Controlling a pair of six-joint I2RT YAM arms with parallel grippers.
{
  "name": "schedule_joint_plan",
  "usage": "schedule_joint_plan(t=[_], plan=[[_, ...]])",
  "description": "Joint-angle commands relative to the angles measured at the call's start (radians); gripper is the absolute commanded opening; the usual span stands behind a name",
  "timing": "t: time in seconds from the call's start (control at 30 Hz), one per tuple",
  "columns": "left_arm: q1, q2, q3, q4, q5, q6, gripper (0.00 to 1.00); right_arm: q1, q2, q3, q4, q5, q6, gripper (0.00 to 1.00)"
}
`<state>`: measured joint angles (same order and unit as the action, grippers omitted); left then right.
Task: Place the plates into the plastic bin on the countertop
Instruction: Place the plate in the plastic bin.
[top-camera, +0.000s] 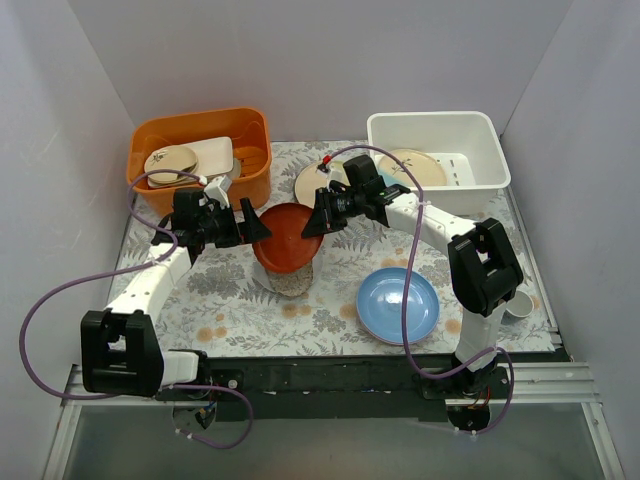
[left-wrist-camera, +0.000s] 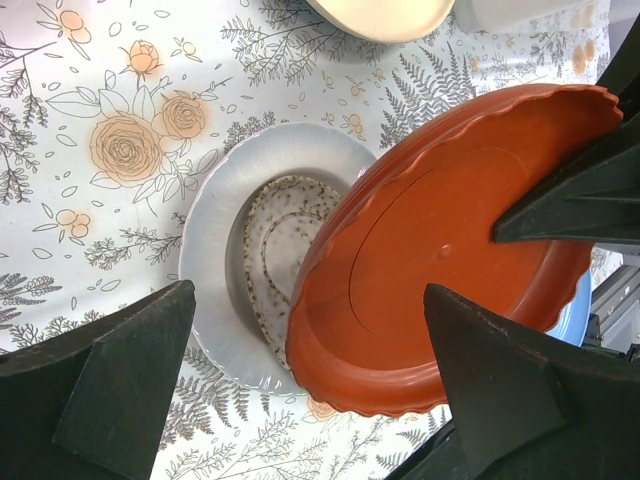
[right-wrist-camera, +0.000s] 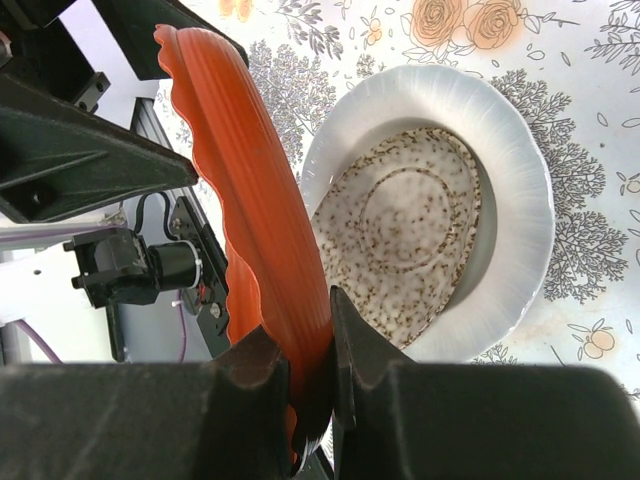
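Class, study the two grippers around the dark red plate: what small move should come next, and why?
Probably the right gripper should carry the dark red plate away toward the white bin. It is shut on the plate's rim, holding it tilted above the countertop, while the left gripper stands wide open, so the right gripper alone bears the plate.

A robot test cell staged as a kitchen: plain white panels (top-camera: 300, 60) wall in the worktop (top-camera: 240, 305) on three sides, and its floral sheet carries plates (top-camera: 398, 305), an orange tub (top-camera: 200, 125) and a white bin (top-camera: 432, 120). At the worktop's near edge, a left arm (top-camera: 150, 285) and a right arm (top-camera: 485, 265) are bolted to a metal rail (top-camera: 560, 380).
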<state>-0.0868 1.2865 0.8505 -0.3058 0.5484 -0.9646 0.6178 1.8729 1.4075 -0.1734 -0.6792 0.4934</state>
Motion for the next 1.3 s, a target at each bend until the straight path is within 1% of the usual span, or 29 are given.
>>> schedule_joint_plan(t=[0.0,0.2,0.33,0.67,1.1,1.27], plan=[[0.002,-0.061,-0.001,0.008,-0.011,0.012,0.98,0.003,-0.012,0.005,0.022,0.010,-0.021,0.01],[0.002,-0.095,-0.008,0.023,-0.008,0.012,0.98,-0.016,-0.012,0.025,-0.004,0.017,-0.039,0.01],[0.002,-0.113,-0.013,0.034,-0.010,0.009,0.98,-0.055,-0.023,0.047,-0.057,0.030,-0.056,0.01],[0.002,-0.145,-0.019,0.045,-0.030,0.003,0.98,-0.147,-0.080,0.064,-0.100,0.032,-0.081,0.01],[0.002,-0.133,-0.018,0.042,-0.038,0.004,0.98,-0.201,-0.124,0.139,-0.196,0.073,-0.125,0.01],[0.002,-0.121,-0.013,0.037,-0.031,0.007,0.98,-0.246,-0.133,0.176,-0.228,0.073,-0.142,0.01]])
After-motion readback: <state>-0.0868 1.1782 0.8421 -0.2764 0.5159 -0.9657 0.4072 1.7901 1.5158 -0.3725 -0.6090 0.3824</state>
